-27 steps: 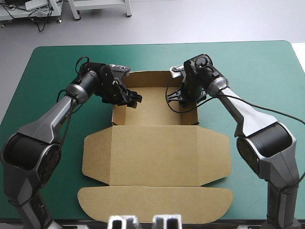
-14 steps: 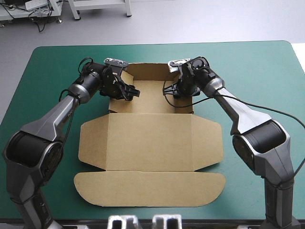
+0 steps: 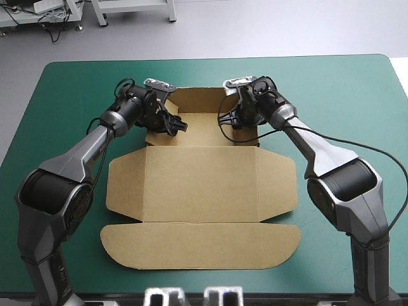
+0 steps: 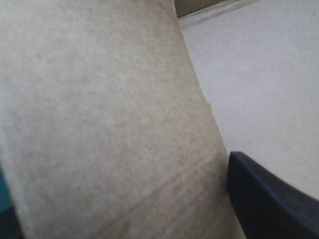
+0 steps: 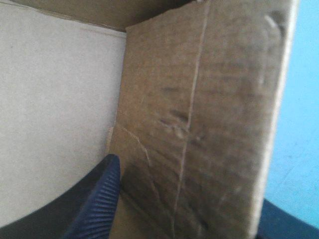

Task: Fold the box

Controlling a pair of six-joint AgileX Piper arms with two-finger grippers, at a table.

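Box (image 3: 201,191): brown, open, in the middle of the table (image 3: 357,89); tray end toward the far edge, lid end toward the near edge
Tray (image 3: 203,131): back wall and both side walls raised, floor bare
Lid (image 3: 191,210): flat on the cover (image 3: 57,89), a rounded wing at each side and a long rounded flap (image 3: 201,245) just short of the table's near edge
Left gripper (image 3: 171,122): at the tray's left wall (image 3: 149,139), fingers open astride that wall; in the left wrist view the board (image 4: 109,124) stands between them, one finger (image 4: 264,199) on the tray's inner side, only a sliver of the other at the outer side
Right gripper (image 3: 237,121): at the tray's right wall (image 3: 258,137), also open astride the board; in the right wrist view one finger (image 5: 97,204) lies inside over the pale floor, the other outside over the cover, the creased wall (image 5: 199,109) between
In the way: from above, both wrists cover the tops of the side walls and hide the fingertips; in the left wrist view the wall fills most of the sight and hides nearly all of the cover
Around: teal-green cover shows on every side of the box; the arms lie over it to the left and right of the lid, apart from the wings
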